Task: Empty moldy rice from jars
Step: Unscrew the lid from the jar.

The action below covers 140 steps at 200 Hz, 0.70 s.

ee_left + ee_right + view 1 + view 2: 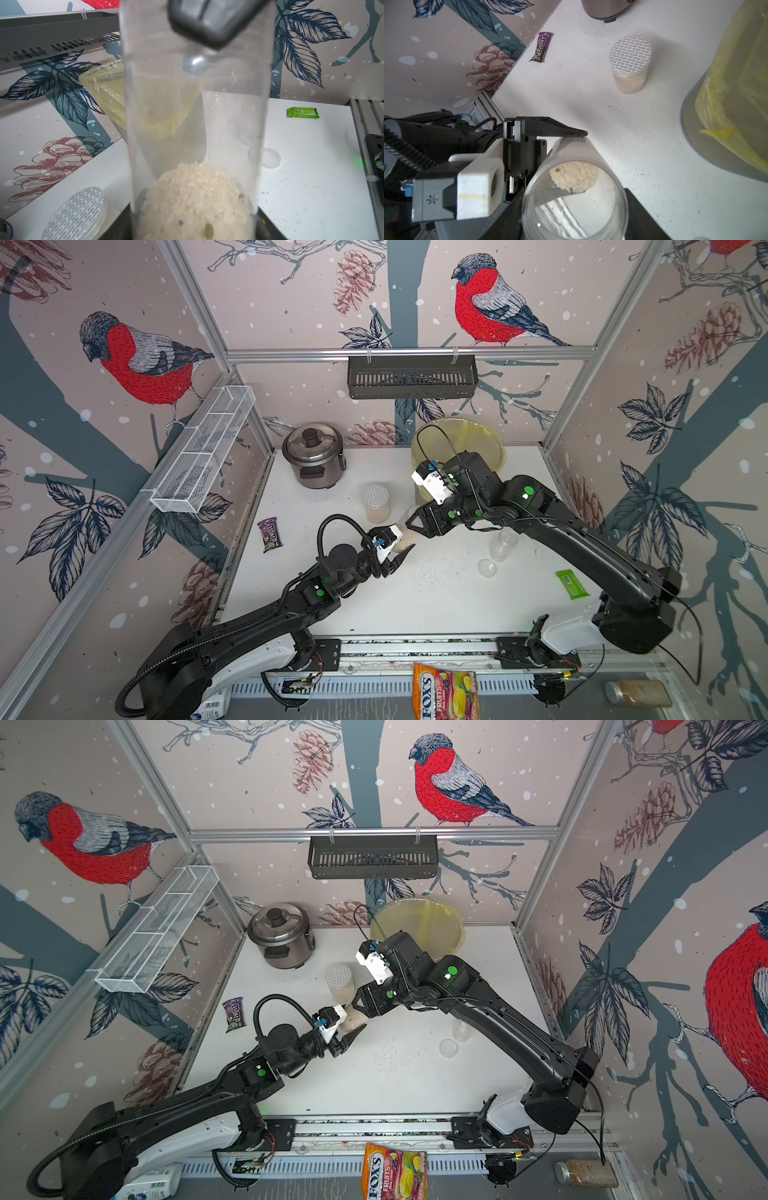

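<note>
A narrow clear jar (406,537) (575,155) hangs tilted above the table's middle, between both arms. Moldy rice (197,197) (574,176) with a few green specks sits heaped at its bottom end. My left gripper (401,547) (194,232) is shut on that bottom end. My right gripper (411,520) (574,220) is shut on the other end, a finger on each side. A wider jar (376,504) (630,64) with a silver dotted lid stands behind, holding rice. A third jar (503,545) stands empty at the right, with a loose clear lid (487,568) beside it.
The bin with the yellow bag (457,443) stands at the back, behind my right arm. A rice cooker (313,456) is back left, a purple candy packet (270,535) at the left, a green packet (572,584) at the right. Dark specks dot the table (436,597).
</note>
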### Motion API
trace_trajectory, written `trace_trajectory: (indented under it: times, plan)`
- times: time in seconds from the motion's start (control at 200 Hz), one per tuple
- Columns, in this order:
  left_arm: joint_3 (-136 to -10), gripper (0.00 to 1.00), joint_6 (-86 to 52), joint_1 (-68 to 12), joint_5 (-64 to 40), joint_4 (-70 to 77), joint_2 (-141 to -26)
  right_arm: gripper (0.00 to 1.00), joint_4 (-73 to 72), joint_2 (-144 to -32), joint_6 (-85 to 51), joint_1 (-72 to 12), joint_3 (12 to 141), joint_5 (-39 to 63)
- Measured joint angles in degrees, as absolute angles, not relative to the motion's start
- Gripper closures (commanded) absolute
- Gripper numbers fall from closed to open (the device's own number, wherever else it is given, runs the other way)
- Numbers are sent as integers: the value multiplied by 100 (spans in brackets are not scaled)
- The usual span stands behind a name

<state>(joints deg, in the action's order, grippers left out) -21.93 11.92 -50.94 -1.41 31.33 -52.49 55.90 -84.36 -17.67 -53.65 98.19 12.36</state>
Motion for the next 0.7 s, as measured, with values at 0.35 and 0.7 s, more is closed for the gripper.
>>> trace_trajectory:
  times: [0.35, 0.7]
  plan:
    - [-2250, 94, 1142, -5094, -248, 3159, -5304, 66, 6292, -8770, -110, -5245, 10492, 1435]
    - [-2261, 96, 1190, -5096, -351, 3240, -5297, 51, 6296, -8611, 1219, -5011, 10346, 1990]
